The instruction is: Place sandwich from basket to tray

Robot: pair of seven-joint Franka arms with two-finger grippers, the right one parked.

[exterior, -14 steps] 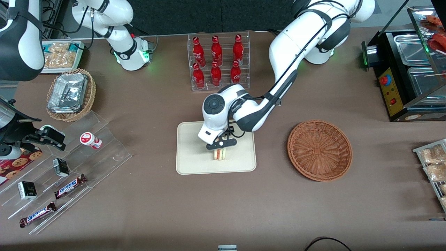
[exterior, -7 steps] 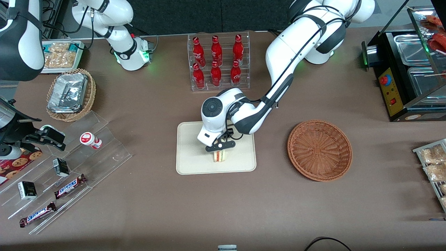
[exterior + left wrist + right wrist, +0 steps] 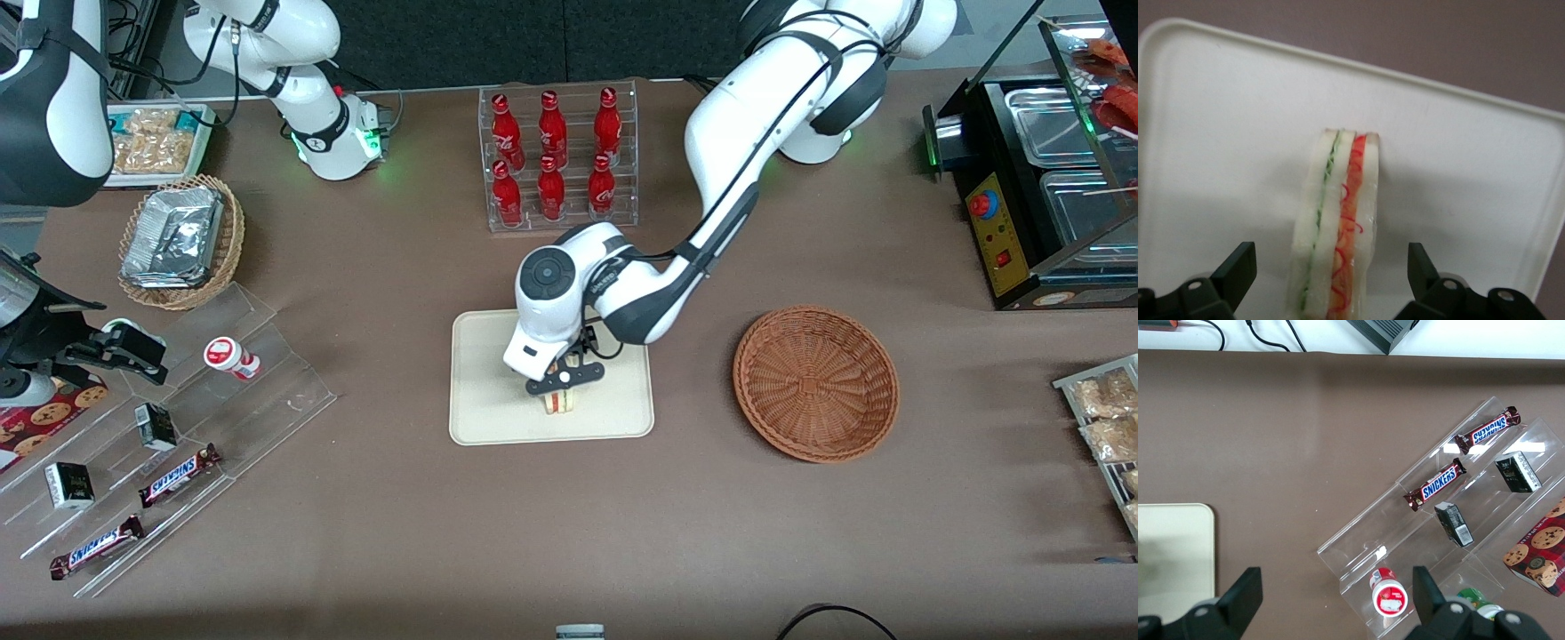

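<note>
sandwich (image 3: pixel 1338 227), pale with green and red layers, stands between gripper (image 3: pixel 1331 280) jaws.

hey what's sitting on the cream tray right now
Only the sandwich rests on the tray, standing on edge. The tool hangs open just above it, fingers apart on either side. The arm covers part of the tray in the front view.
</note>
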